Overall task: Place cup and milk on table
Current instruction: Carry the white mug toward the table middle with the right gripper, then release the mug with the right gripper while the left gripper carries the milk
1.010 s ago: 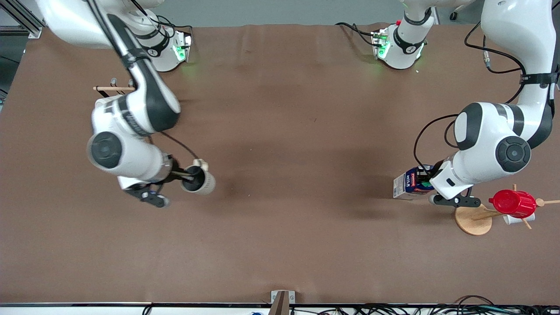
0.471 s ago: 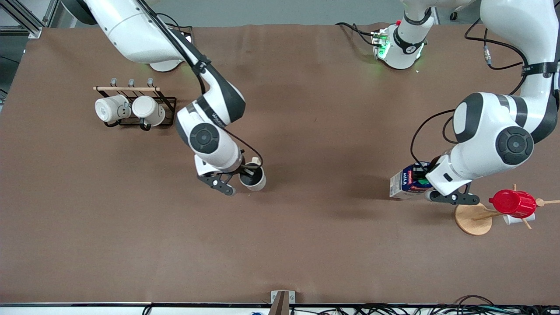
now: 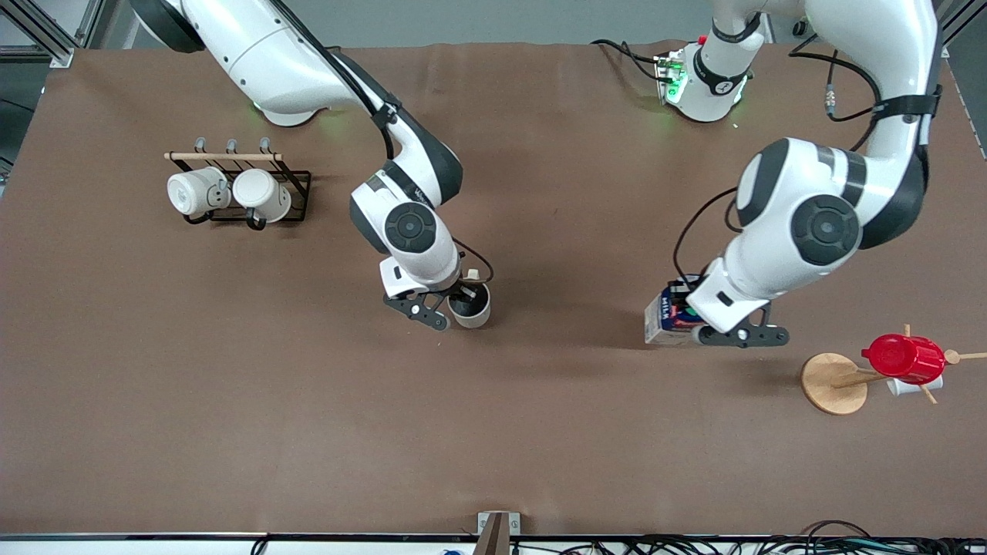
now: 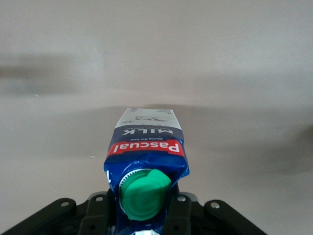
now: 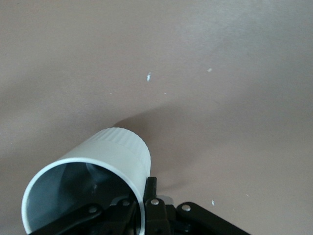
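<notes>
The cream-white cup (image 3: 473, 308) with a grey inside is held by my right gripper (image 3: 461, 297) over the middle of the brown table (image 3: 540, 432). In the right wrist view the gripper (image 5: 144, 198) is shut on the cup's rim (image 5: 100, 164), one finger inside and one outside. My left gripper (image 3: 688, 310) is shut on the milk carton (image 3: 663, 320) and holds it upright low over the table, toward the left arm's end. In the left wrist view the fingers (image 4: 178, 210) clamp the carton's blue top (image 4: 146, 147) beside its green cap.
A black wire rack (image 3: 297, 181) with two white mugs stands toward the right arm's end. A wooden mug tree (image 3: 833, 383) with a red cup (image 3: 904, 358) stands toward the left arm's end, beside the milk and nearer the front camera.
My right arm has carried the cup from the right arm's end toward the table's middle. My left arm has carried the milk away from the mug tree toward the middle.
</notes>
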